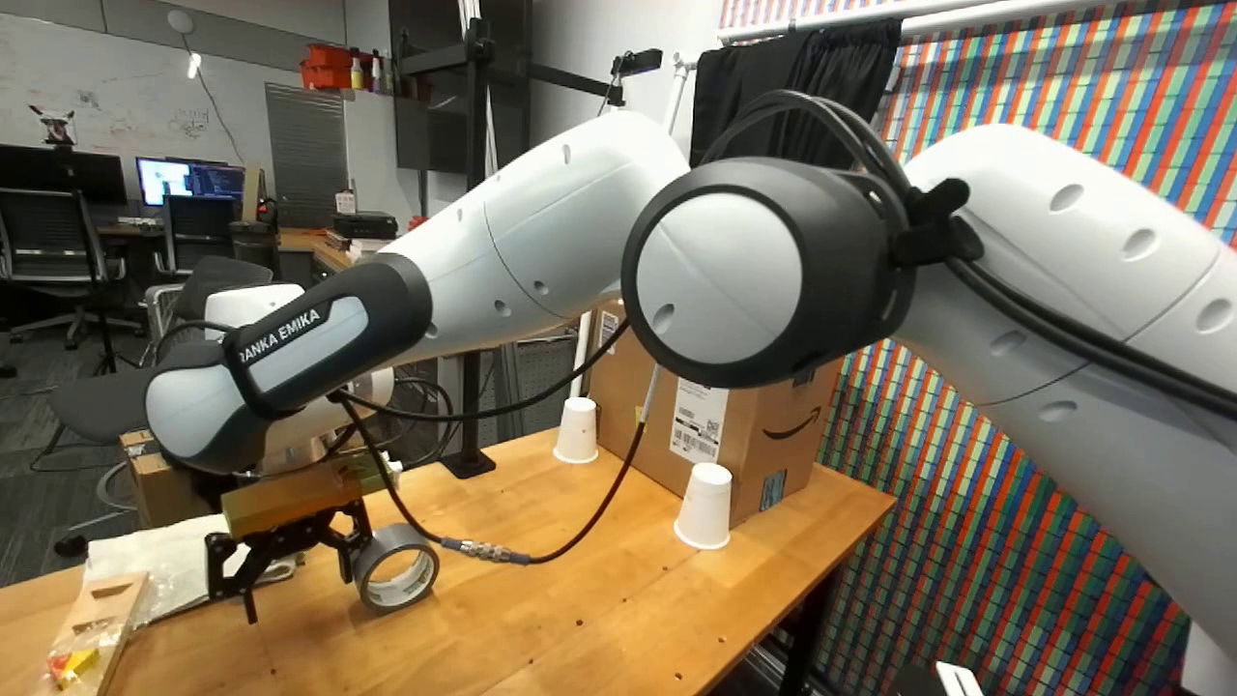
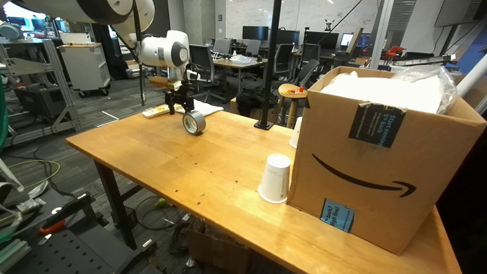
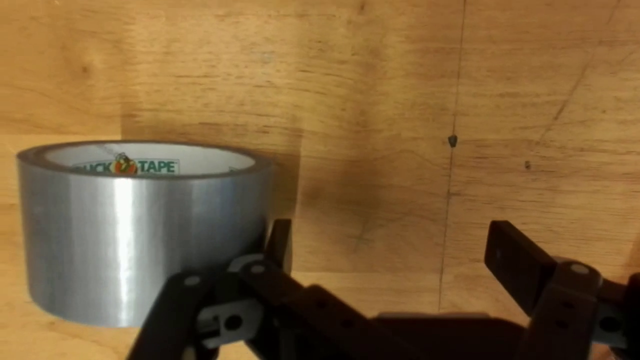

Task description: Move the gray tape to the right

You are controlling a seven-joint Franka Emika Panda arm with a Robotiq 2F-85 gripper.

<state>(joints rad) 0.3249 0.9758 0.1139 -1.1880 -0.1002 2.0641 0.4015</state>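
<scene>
The gray tape (image 1: 371,561) is a silver ring that stands on its rim on the wooden table, with its open hole facing sideways. It also shows in an exterior view (image 2: 201,121) and at the left of the wrist view (image 3: 145,245). My gripper (image 1: 300,597) is low over the table with its fingers wide apart. It also shows in an exterior view (image 2: 180,112). In the wrist view the gripper (image 3: 390,245) has only bare wood between its fingers. The tape is outside the jaws, beside the left finger there; I cannot tell whether they touch.
Two white upturned paper cups (image 1: 705,507) (image 1: 577,432) stand near a large cardboard box (image 2: 354,163). A black post (image 2: 264,123) rises at the table edge. A white cloth (image 1: 164,570) and a wooden piece (image 1: 104,619) lie beside the gripper. A cable hangs from the arm.
</scene>
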